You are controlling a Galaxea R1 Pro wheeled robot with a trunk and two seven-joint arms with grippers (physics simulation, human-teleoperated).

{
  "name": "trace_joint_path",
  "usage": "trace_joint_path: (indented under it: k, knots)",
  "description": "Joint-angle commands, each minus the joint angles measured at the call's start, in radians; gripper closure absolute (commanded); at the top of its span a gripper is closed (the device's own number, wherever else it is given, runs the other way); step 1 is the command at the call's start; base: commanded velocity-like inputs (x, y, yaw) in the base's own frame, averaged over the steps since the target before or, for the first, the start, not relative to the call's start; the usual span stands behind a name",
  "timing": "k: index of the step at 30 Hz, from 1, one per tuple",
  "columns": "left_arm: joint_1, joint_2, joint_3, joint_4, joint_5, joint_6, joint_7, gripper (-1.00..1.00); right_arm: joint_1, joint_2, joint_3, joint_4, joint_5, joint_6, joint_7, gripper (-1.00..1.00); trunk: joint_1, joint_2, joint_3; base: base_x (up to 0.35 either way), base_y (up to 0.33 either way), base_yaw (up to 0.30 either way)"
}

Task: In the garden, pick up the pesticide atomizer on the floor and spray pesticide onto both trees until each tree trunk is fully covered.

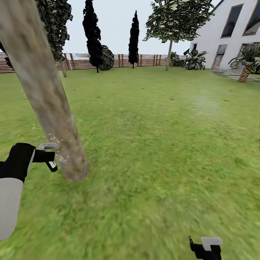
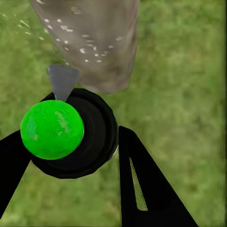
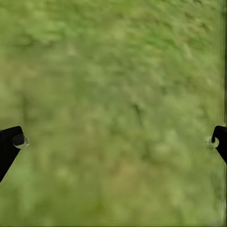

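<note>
Green lawn (image 1: 162, 144) ran back to a slatted fence (image 1: 144, 59). Left end effector (image 2: 85, 156) was clenched on the atomizer (image 2: 71, 132) (nozzle toward the bark), beside the tree trunk (image 1: 54, 115), where whitish specks (image 2: 71, 38) dotted it. Right end effector (image 3: 113, 142) hung spread apart over grass.

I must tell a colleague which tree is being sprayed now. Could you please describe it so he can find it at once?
On the lawn, look at the near left, where the left gripper holds the atomizer. Right beside it stands a thick trunk of pale grey-brown blotchy bark. Whitish specks dot its base, and it is far wider than the thin dark conifers by the fence.
</note>
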Motion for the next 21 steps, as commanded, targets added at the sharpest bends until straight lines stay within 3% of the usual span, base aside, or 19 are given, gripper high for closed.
trace_joint_path:
  k: [1, 6, 9, 12, 15, 21]
  knots:
    - [-0.001, 0.000, 0.003, -0.001, -0.010, 0.003, -0.010, 1.00, -0.001, 0.000, -0.003, 0.002, 0.011, -0.003, -0.008, -1.00, 0.000, 0.000, -0.001, 0.000, -0.275, 0.000]
    - [-0.002, 0.003, 0.004, -0.045, -0.012, 0.004, -0.010, 1.00, -0.001, -0.001, -0.003, 0.002, 0.010, -0.003, -0.008, -1.00, 0.000, 0.000, -0.001, -0.041, -0.275, 0.002]
    - [-0.004, 0.002, 0.003, -0.078, -0.010, 0.066, -0.010, 1.00, -0.001, 0.000, -0.003, 0.002, 0.010, -0.003, -0.008, -1.00, 0.000, 0.000, -0.001, -0.027, -0.275, 0.211]
    - [0.002, 0.002, 0.001, -0.081, -0.012, 0.073, -0.009, 1.00, -0.001, 0.000, -0.003, 0.002, 0.010, -0.003, -0.008, -1.00, 0.000, 0.000, -0.001, 0.024, -0.274, 0.272]
    - [0.006, 0.003, 0.001, -0.081, -0.015, 0.071, -0.009, 1.00, -0.001, 0.000, -0.003, 0.002, 0.010, -0.003, -0.008, -1.00, 0.000, 0.000, -0.001, 0.168, -0.237, 0.259]
    - [0.007, 0.001, -0.005, -0.080, -0.017, 0.073, -0.009, 1.00, -0.001, 0.000, -0.003, 0.002, 0.010, -0.003, -0.008, -1.00, 0.000, 0.000, -0.001, 0.197, -0.217, 0.032]
